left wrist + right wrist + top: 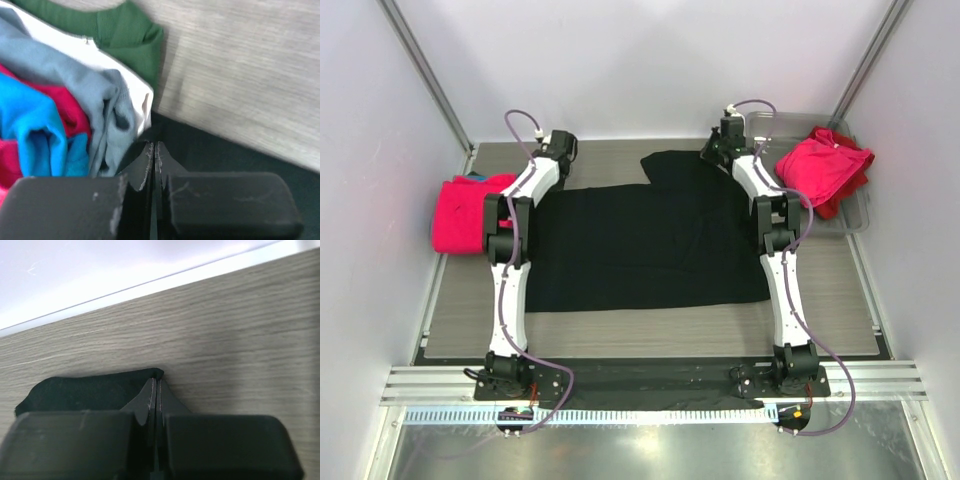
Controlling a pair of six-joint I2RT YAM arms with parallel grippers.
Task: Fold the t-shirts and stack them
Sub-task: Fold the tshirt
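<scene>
My left claw (154,147) and right claw (156,384) are both clamped on the black shirt (640,245), at its twelve-o'clock edge.

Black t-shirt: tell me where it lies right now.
In the top view the black t-shirt lies spread flat in the middle, with the pink shirt pile to its left and the clear tray to its far right.

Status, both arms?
Shut on black t-shirt, far edge: left gripper, right gripper. Shirt spread flat. Close beside left gripper: coloured shirt pile.
</scene>
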